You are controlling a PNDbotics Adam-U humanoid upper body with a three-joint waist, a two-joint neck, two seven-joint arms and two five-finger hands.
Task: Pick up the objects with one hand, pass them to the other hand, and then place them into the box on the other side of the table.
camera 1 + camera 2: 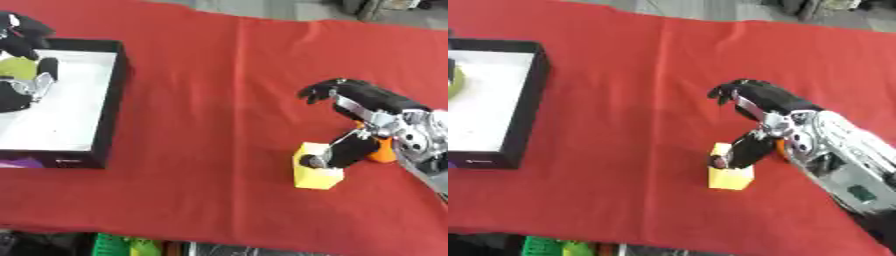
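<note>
A black box [112, 100] with a white floor stands at the left of the red table. My left hand [21, 37] hangs over its far left part, fingers and thumb curled round a yellow-green object [17, 67]. At the right, a yellow block [317, 175] lies on the cloth. My right hand [372, 102] hovers over it with its fingers loosely bent and holding nothing. Its thumb [346, 150] points down and is above the block's top. A small orange thing [383, 151] shows just behind the thumb, under the palm.
The red cloth [219, 100] covers the table between box and block. A purple thing [19, 162] shows at the box's near left corner. Below the table's front edge sits a green crate [112, 245].
</note>
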